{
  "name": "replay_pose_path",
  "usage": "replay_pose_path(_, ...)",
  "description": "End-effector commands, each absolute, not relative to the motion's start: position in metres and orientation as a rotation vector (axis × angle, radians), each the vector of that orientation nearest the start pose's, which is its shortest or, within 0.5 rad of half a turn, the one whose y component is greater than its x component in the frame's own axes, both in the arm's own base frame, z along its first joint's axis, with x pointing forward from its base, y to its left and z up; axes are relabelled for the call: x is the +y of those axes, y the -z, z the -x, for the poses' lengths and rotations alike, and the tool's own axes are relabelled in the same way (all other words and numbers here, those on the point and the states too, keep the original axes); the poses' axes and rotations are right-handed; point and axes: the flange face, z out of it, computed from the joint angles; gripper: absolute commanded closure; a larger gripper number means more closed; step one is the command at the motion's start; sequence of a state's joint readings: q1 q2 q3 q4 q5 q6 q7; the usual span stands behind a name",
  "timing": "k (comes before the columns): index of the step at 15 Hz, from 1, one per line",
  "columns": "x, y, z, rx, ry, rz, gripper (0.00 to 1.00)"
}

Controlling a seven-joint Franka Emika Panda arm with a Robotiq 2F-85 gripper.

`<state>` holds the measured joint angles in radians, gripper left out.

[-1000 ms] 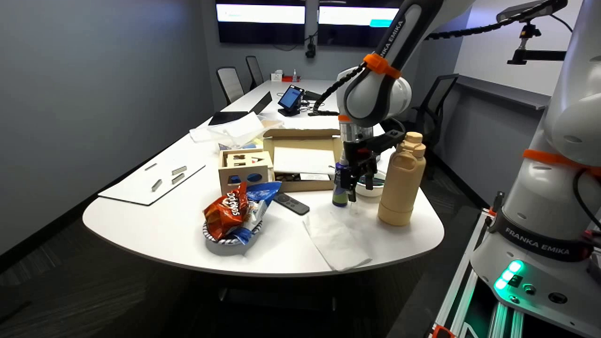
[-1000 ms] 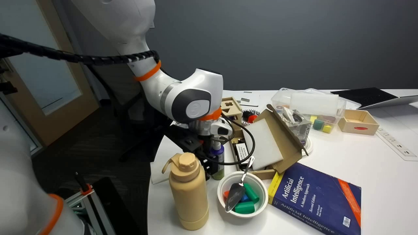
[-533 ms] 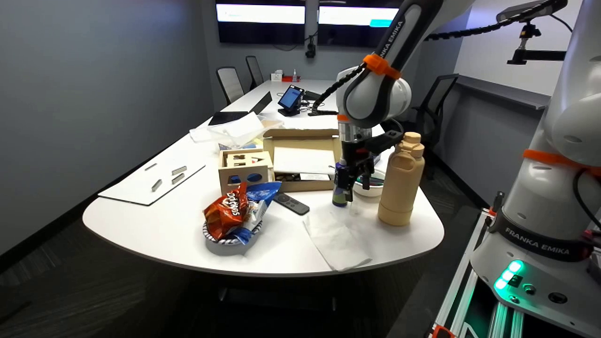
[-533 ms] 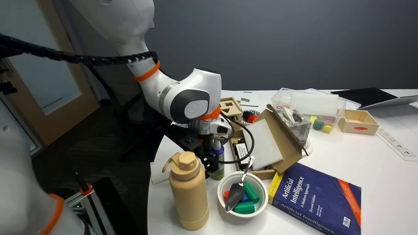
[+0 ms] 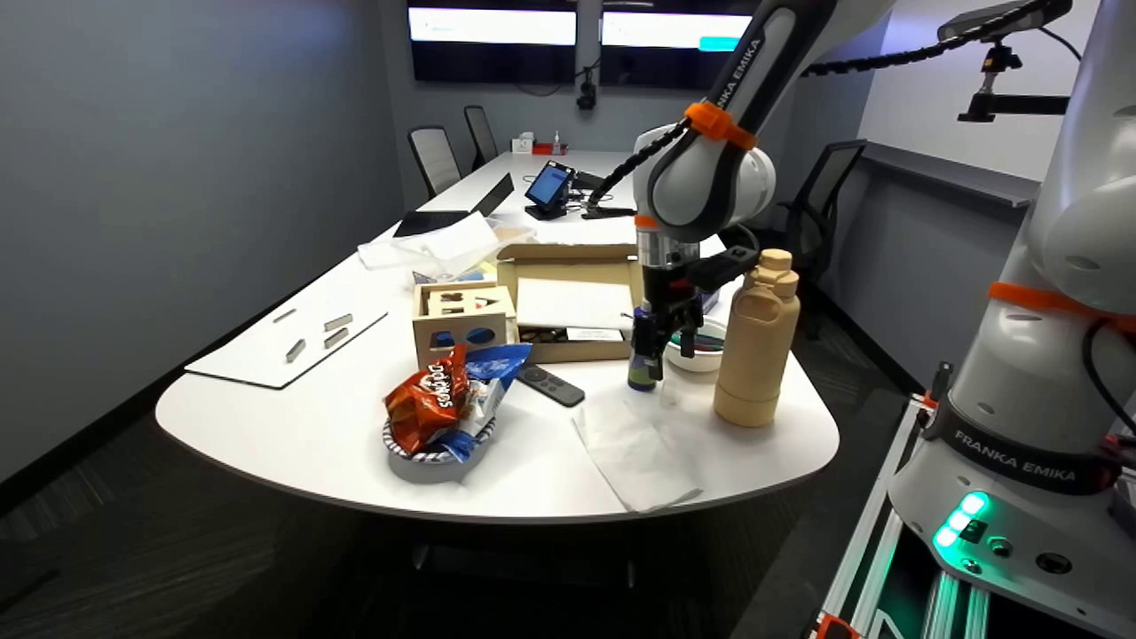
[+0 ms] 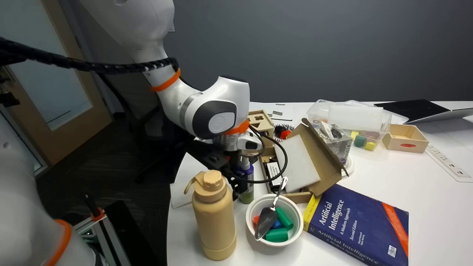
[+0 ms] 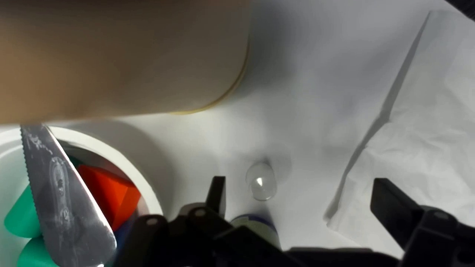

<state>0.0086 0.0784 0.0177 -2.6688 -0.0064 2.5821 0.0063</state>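
Note:
My gripper (image 7: 301, 191) is open and empty, low over the table's near end; it also shows in an exterior view (image 5: 672, 357). A small clear dome-like piece (image 7: 261, 181) lies on the table between the fingers' lines, nearer the left finger in the wrist view. A purple and green spray bottle (image 5: 641, 380) stands beside the gripper; its lower part shows in the wrist view (image 7: 256, 225). A tall tan bottle (image 6: 214, 218) stands close to the gripper and hides part of it in an exterior view. A white napkin (image 7: 438, 148) lies under the right finger's side.
A white bowl (image 6: 299, 218) holds coloured blocks and a silver server (image 6: 266, 221). A blue book (image 6: 358, 221), an open cardboard box (image 5: 577, 351), a wooden shape box (image 5: 461, 328), a remote (image 5: 550, 384) and a snack basket (image 5: 430, 455) are on the table.
The arm and gripper have shifted slightly left in both exterior views. The tan bottle's top has shifted slightly as well. The gripper stays open.

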Motion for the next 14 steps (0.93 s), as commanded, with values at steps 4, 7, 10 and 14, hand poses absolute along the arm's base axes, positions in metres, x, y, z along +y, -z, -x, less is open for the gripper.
replay_pose_path(4,0.024,-0.193,-0.414,-0.146,-0.196,3.131,0.00)
replay_pose_path(7,0.027,-0.188,-0.417,-0.177,-0.195,3.131,0.00)
replay_pose_path(10,0.024,-0.179,-0.416,-0.181,-0.212,3.135,0.00)
replay_pose_path(14,0.017,-0.175,-0.414,-0.181,-0.207,3.154,0.00)
